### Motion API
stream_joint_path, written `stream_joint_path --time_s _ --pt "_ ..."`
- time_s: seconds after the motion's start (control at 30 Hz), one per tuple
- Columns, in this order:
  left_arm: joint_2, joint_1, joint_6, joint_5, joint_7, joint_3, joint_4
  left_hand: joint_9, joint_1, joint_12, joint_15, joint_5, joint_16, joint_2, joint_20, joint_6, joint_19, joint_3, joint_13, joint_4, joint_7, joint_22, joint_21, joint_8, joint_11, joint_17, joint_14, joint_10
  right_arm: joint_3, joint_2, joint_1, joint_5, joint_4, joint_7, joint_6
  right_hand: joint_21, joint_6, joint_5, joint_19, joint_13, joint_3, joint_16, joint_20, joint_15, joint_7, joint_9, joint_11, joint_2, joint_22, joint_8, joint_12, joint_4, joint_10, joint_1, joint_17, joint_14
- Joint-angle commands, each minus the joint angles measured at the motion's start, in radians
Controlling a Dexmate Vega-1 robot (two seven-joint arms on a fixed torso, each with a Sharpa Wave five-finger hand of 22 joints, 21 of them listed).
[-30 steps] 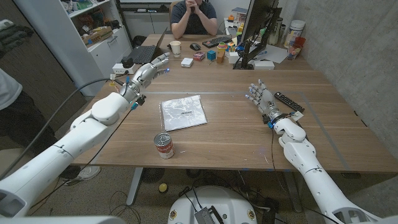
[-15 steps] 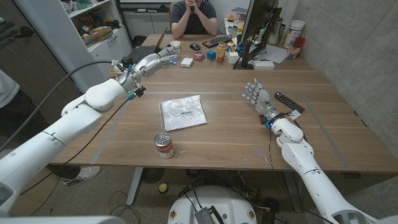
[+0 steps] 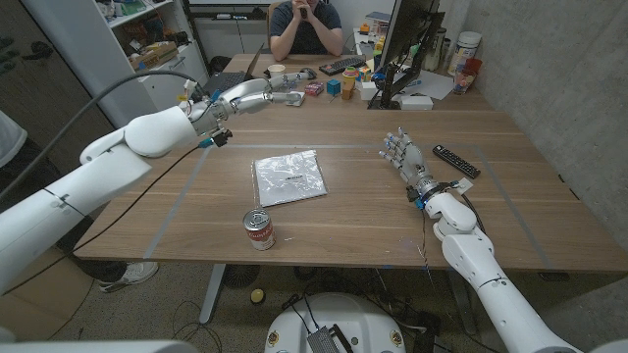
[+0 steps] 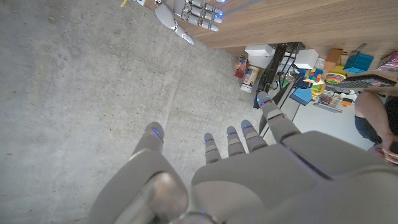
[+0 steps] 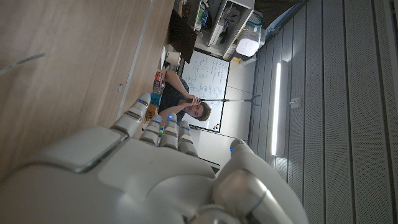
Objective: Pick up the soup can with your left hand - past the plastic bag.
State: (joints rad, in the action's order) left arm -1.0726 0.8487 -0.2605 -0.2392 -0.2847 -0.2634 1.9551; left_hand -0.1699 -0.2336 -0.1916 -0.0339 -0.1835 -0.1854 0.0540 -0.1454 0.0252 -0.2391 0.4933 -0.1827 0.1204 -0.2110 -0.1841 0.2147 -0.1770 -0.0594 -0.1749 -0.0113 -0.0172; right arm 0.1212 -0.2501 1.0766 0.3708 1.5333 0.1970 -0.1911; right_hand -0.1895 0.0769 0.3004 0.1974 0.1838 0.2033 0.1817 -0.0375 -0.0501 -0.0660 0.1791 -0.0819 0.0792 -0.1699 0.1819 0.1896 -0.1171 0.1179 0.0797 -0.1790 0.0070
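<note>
Left hand far from the can, nothing held

Left hand (image 3: 257, 93), fingers extended and empty, reaches over the table's far side; plastic bag (image 3: 289, 177) lies flat mid-table; soup can (image 3: 258, 229) stands upright beyond it at the near edge, so the hand must likely pull back across the bag; right hand (image 3: 404, 157) stands spread, empty, well apart

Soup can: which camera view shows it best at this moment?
The head view: the soup can stands upright near the table's front edge, in front of the plastic bag, whole and unblocked. The left wrist view looks at wall and table edge, the right wrist view along bare tabletop.
</note>
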Motion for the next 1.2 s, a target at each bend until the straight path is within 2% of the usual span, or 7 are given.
stream_joint_path --time_s 0.03,0.3,0.43,0.63,0.67,0.83,1.2 --pt "-0.093 0.022 -0.034 -0.007 -0.105 0.048 0.090 -0.005 -0.001 -0.009 0.002 -0.011 -0.007 0.026 -0.018 0.028 -0.021 -0.015 -0.003 0.004 -0.002 -0.002 0.009 -0.012 0.002 -0.006 0.015 0.009 0.018 -0.002 0.041 -0.012 0.032 -0.050 -0.022 -0.007 0.010 0.005 0.008 0.005 -0.001 0.008 -0.003 -0.004 0.003 0.002 0.002 0.000 -0.004 0.008 0.005 -0.001 0.008 0.000 -0.006 0.002" --pt "-0.157 0.056 -0.042 0.011 -0.143 0.101 0.151 -0.007 -0.002 -0.014 0.004 -0.019 -0.004 0.053 -0.059 0.092 -0.002 -0.035 -0.003 0.010 -0.003 -0.002 -0.003 -0.027 -0.002 -0.007 0.012 0.020 0.014 -0.009 0.071 -0.013 0.055 -0.092 -0.007 -0.007 0.010 0.005 0.008 0.004 -0.002 0.008 -0.003 -0.004 0.003 0.002 0.002 -0.001 -0.004 0.008 0.005 -0.002 0.008 -0.002 -0.006 0.003" --pt "-0.190 0.091 -0.048 0.004 -0.158 0.147 0.171 -0.008 -0.005 -0.021 0.025 -0.021 -0.006 0.061 -0.070 0.127 0.010 -0.044 -0.003 0.012 -0.004 -0.002 -0.010 -0.032 -0.004 -0.007 0.019 0.040 0.016 -0.016 0.089 -0.023 0.076 -0.117 0.015 -0.007 0.010 0.005 0.008 0.005 -0.003 0.008 -0.003 -0.005 0.003 0.002 0.002 -0.001 -0.004 0.008 0.004 -0.002 0.007 -0.002 -0.006 0.002" --pt "-0.230 0.192 -0.049 0.010 -0.176 0.272 0.210 -0.008 -0.010 -0.023 0.031 -0.021 -0.009 0.064 -0.070 0.134 0.005 -0.046 -0.004 0.015 -0.007 -0.002 -0.008 -0.030 -0.001 -0.008 0.029 0.047 0.025 -0.034 0.108 -0.057 0.114 -0.159 0.048 -0.006 0.006 0.005 0.005 0.004 -0.005 0.007 -0.004 -0.007 0.006 0.002 0.003 -0.003 -0.004 0.006 0.003 -0.002 0.005 -0.003 -0.006 0.000" --pt "-0.230 0.239 -0.044 0.022 -0.181 0.331 0.226 -0.008 -0.012 -0.023 0.032 -0.021 -0.008 0.064 -0.070 0.134 0.003 -0.046 -0.004 0.016 -0.007 -0.002 -0.008 -0.029 -0.001 -0.007 0.028 0.047 0.026 -0.036 0.110 -0.063 0.119 -0.166 0.051 -0.006 0.006 0.005 0.005 0.004 -0.005 0.007 -0.004 -0.008 0.005 0.002 0.003 -0.004 -0.004 0.006 0.003 -0.002 0.004 -0.004 -0.006 0.000" --pt "-0.206 0.283 -0.025 0.017 -0.259 0.410 0.246 -0.008 -0.022 -0.022 0.036 -0.023 -0.008 0.064 -0.069 0.129 -0.003 -0.045 -0.004 0.021 -0.008 -0.002 -0.006 -0.026 0.000 -0.007 0.028 0.047 0.029 -0.041 0.100 -0.073 0.111 -0.183 0.052 -0.006 0.006 0.005 0.004 0.004 -0.006 0.007 -0.005 -0.007 0.005 0.002 0.002 -0.005 -0.004 0.006 0.003 -0.002 0.003 -0.004 -0.006 0.000" --pt "-0.146 0.277 0.005 0.037 -0.361 0.441 0.273 -0.009 -0.052 -0.024 0.043 -0.027 -0.009 0.067 -0.070 0.136 -0.017 -0.044 -0.004 0.032 -0.006 -0.003 -0.002 -0.025 0.002 -0.007 0.035 0.057 0.051 -0.047 0.018 -0.149 0.028 -0.259 -0.006 -0.002 0.008 0.005 -0.008 0.004 -0.012 0.003 -0.005 -0.009 0.015 0.002 0.000 -0.014 -0.004 0.008 -0.002 0.001 -0.014 -0.003 -0.005 -0.012"
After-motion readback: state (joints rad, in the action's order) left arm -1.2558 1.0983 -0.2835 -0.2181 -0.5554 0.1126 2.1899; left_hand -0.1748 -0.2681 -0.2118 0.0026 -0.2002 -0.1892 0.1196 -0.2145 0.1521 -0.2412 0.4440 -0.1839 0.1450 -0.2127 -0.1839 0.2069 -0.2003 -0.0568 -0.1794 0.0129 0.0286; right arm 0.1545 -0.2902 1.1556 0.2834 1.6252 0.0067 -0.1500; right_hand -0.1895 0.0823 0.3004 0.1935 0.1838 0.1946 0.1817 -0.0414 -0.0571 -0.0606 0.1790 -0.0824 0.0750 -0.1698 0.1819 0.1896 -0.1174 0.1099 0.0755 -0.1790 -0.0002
